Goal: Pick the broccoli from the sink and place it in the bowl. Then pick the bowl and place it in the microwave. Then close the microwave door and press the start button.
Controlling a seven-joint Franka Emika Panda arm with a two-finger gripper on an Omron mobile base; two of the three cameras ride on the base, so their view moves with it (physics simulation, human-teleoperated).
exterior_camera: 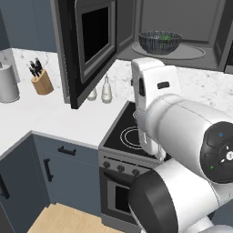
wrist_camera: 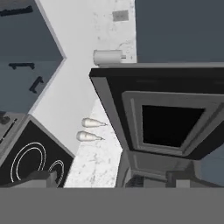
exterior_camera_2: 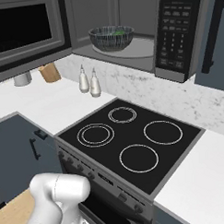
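Observation:
The microwave point(exterior_camera: 182, 20) hangs open above the stove, with its button panel point(exterior_camera_2: 174, 32) on the right. Inside it, on the round turntable, sits the dark speckled bowl point(exterior_camera: 159, 42) point(exterior_camera_2: 111, 38). A bit of green broccoli point(exterior_camera: 167, 36) point(exterior_camera_2: 118, 33) shows in the bowl. The microwave door point(exterior_camera: 93, 41) point(exterior_camera_2: 23, 34) point(wrist_camera: 170, 124) swings out wide to the left. My gripper point(wrist_camera: 113, 179) is open and holds nothing. It faces the inner side of the door, and its view is rolled sideways. The sink is out of view.
Below the microwave lies a black stove point(exterior_camera_2: 133, 140) with several rings. Two pale shakers point(exterior_camera: 102, 91) point(exterior_camera_2: 89, 82) point(wrist_camera: 89, 130) stand on the white counter point(exterior_camera: 50, 118) under the door. A knife block point(exterior_camera: 42, 79) and a grey canister point(exterior_camera: 8, 84) stand further left.

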